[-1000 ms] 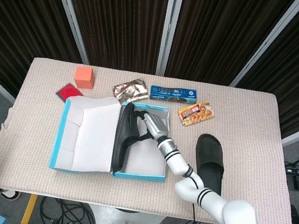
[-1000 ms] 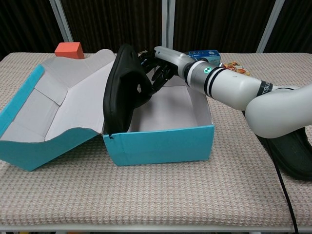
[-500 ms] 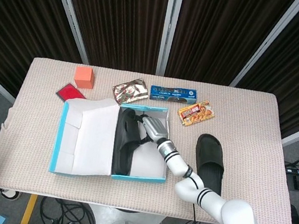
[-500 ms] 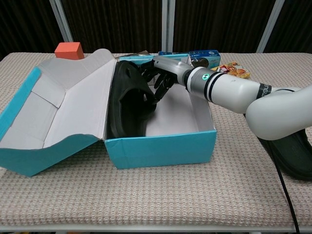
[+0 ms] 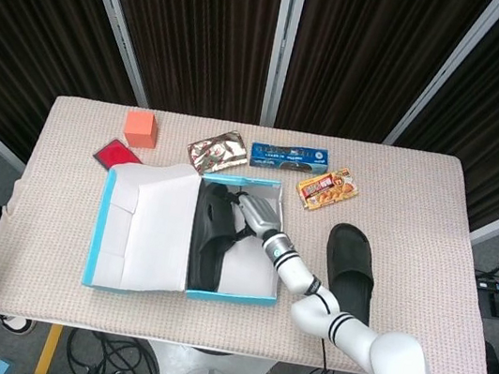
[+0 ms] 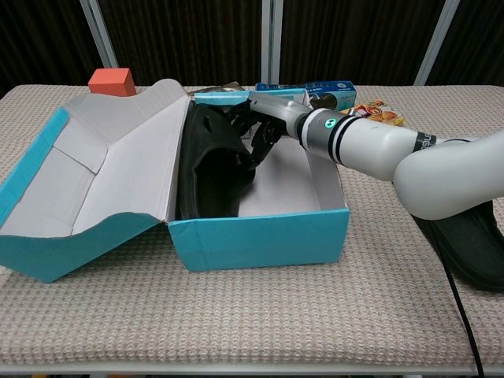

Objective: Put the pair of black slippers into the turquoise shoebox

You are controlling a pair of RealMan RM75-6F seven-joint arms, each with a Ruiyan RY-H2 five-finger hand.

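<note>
Inside the open turquoise cardboard shoebox [image 5: 231, 293] [image 6: 260, 239], against its lid-side wall, one black rubber slipper [image 5: 208, 237] [image 6: 211, 169] lies tilted. Curled fingers [image 6: 264, 131] of the right hand [image 5: 256, 213] [image 6: 268, 118] touch its strap; whether they grip it, I cannot tell. Right of the shoebox, on the table, lies the second black slipper [image 5: 350, 269] [image 6: 470, 248].

Right hand [image 6: 264, 126] fingertips hidden behind boxed slipper [image 6: 211, 161], second slipper [image 6: 472, 248] cut off at chest view's edge
</note>
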